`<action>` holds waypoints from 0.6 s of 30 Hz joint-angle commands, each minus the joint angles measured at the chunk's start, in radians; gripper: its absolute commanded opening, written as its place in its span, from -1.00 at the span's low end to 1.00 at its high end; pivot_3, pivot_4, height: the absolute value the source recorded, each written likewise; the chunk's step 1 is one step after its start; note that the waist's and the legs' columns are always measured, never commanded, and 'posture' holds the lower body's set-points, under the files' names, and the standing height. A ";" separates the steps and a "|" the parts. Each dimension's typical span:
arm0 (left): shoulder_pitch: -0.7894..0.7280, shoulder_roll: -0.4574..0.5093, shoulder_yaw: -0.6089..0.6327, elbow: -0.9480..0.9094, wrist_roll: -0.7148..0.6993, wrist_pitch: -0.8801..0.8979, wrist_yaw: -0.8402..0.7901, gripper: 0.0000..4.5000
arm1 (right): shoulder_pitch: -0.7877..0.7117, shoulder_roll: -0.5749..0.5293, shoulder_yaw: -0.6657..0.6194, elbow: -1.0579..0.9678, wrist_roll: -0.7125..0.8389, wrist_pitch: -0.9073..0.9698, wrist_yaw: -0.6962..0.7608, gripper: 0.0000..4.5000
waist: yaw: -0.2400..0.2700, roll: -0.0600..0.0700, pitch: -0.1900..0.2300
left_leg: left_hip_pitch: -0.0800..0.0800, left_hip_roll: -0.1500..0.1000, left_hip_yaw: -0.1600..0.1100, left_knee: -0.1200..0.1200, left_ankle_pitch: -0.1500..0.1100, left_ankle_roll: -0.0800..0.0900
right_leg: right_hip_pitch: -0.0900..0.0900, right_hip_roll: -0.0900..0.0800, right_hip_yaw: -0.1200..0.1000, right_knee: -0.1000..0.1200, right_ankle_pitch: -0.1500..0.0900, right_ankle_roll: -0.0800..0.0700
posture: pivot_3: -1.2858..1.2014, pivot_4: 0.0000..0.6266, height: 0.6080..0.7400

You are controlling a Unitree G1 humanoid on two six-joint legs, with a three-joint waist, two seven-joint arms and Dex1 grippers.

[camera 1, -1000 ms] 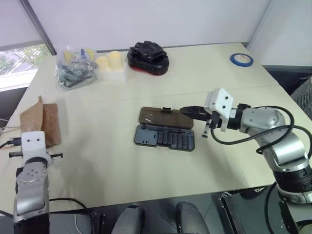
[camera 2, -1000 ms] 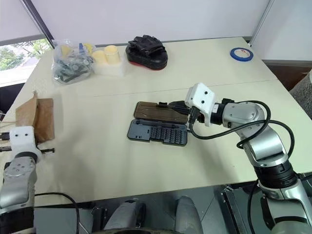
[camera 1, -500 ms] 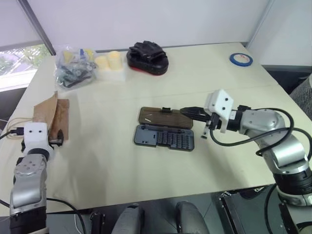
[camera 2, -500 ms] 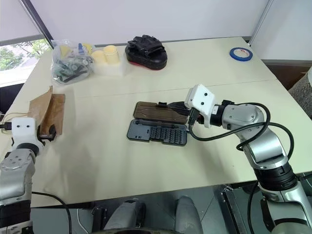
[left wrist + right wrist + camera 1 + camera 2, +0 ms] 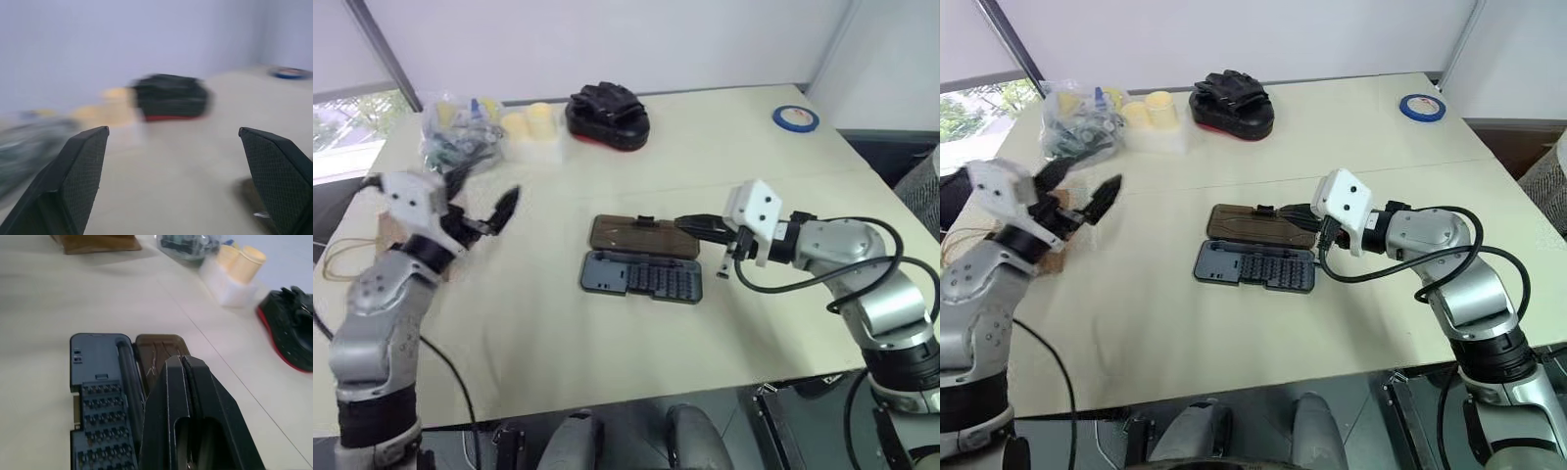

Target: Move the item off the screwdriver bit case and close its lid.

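Observation:
The screwdriver bit case lies open at mid-table, its dark grey base (image 5: 641,276) nearest me and its smoky brown lid (image 5: 641,235) flat behind it. My right gripper (image 5: 690,225) is shut with nothing in it, its tips just over the lid's right end. Seen from the right wrist, the shut fingers (image 5: 183,369) cover part of the lid (image 5: 159,345). The brown paper bag (image 5: 95,242) rests near the table's left edge, apart from the case. In the head views my left arm hides most of it. My left gripper (image 5: 1077,186) hangs open and empty above the table's left side.
Along the far edge sit a clear plastic bag of small parts (image 5: 460,142), yellow cups in a white holder (image 5: 536,127) and a black padded thing (image 5: 607,113). A blue tape roll (image 5: 796,118) lies at the far right.
My left gripper has opened, risen from the paper bag at the left edge and swung right toward the table's middle. The right arm and the case have not moved.

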 commanded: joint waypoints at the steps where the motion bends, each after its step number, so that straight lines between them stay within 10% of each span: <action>1: -0.045 0.036 -0.078 0.035 -0.032 0.027 -0.109 0.97 | -0.021 0.019 -0.020 0.028 -0.030 -0.015 -0.040 -1.00 | 0.001 0.000 0.000 | 0.000 0.000 0.000 0.000 0.000 0.000 | 0.000 0.000 0.000 0.000 0.000 0.000 | 0.03 -0.52 1.00; 9: -0.140 0.033 -0.253 0.253 0.081 -0.076 -0.250 0.99 | -0.122 0.109 -0.012 0.254 -0.134 0.026 -0.197 -0.89 | 0.001 0.000 0.000 | 0.000 0.000 0.000 0.000 0.000 0.000 | 0.000 0.000 0.000 0.000 0.000 0.000 | 0.03 -0.52 1.00; 18: -0.157 0.030 -0.283 0.281 0.087 -0.079 -0.321 1.00 | -0.257 0.233 0.030 0.398 -0.163 0.287 -0.282 0.96 | -0.003 0.000 0.000 | -0.001 0.000 0.000 0.000 0.000 0.000 | -0.002 0.000 0.000 0.000 0.000 0.000 | 0.03 -0.52 1.00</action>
